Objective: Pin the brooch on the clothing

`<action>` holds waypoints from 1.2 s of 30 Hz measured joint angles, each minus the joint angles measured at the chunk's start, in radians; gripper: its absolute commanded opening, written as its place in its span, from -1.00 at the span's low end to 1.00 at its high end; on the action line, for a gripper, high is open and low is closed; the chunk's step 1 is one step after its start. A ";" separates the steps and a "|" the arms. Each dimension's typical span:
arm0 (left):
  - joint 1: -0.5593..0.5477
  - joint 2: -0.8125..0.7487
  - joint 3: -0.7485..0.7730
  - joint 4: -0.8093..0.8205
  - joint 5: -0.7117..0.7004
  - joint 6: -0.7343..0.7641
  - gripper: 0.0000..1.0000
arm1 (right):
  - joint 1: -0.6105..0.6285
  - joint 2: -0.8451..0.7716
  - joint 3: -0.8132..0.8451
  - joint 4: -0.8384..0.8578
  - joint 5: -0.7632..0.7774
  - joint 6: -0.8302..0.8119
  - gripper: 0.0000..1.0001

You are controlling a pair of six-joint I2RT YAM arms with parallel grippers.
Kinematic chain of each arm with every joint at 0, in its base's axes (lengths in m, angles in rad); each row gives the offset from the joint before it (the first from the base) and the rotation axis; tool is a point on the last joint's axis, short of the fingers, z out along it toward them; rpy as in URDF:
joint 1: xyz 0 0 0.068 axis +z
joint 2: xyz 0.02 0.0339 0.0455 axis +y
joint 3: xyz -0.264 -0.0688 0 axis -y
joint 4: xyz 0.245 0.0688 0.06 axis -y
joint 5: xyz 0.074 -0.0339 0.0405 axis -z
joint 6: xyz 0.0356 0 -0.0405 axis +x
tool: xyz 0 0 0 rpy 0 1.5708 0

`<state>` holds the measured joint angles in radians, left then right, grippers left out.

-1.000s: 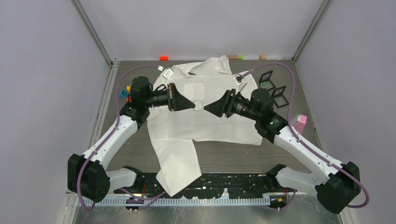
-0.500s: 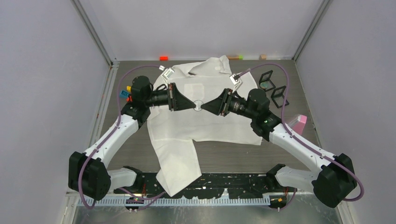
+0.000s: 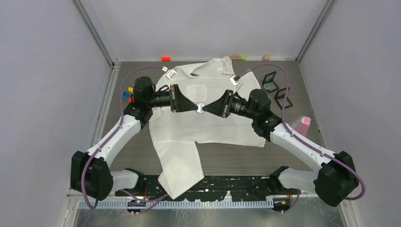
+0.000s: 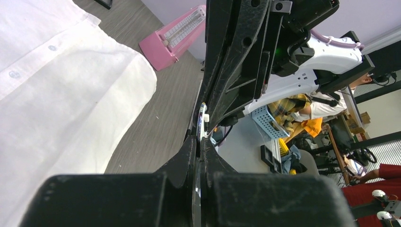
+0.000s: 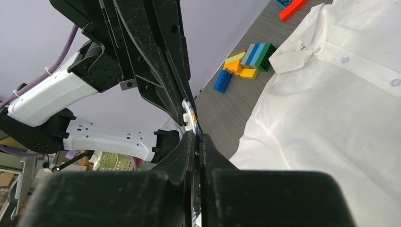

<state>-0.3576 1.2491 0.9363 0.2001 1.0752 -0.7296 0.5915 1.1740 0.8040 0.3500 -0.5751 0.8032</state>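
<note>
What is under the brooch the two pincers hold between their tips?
The white shirt, spread on the table. Left pincer and right pincer pinch the brooch above it. The tabletop under that part of the shirt is hidden.

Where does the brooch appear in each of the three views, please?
Top external: the brooch is at the centre, between the left gripper and the right gripper, over the shirt.
Left wrist: at the centre, edge-on at the jaws' tips.
Right wrist: just left of centre, edge-on at the jaws' tips.
Shared landmark: the shirt, on the left in the left wrist view and on the right in the right wrist view.
</note>
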 measured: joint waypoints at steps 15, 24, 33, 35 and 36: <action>-0.007 -0.002 0.026 -0.120 0.032 0.098 0.32 | -0.013 -0.024 0.142 -0.373 0.026 -0.248 -0.99; -0.016 -0.010 0.062 -0.184 0.068 0.161 -0.05 | -0.018 -0.024 0.223 -0.536 -0.159 -0.341 -0.99; -0.078 -0.006 0.062 -0.221 0.116 0.178 -0.45 | -0.018 -0.020 0.241 -0.545 -0.278 -0.336 -0.99; -0.082 -0.006 0.062 -0.221 0.122 0.182 -0.49 | -0.018 -0.017 0.242 -0.542 -0.289 -0.333 -0.99; -0.084 -0.006 0.062 -0.222 0.124 0.184 -0.49 | -0.018 -0.015 0.242 -0.542 -0.292 -0.333 -0.99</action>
<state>-0.4416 1.2434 0.9985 -0.0216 1.1992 -0.5453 0.5739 1.1591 1.0458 -0.1917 -0.8673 0.4702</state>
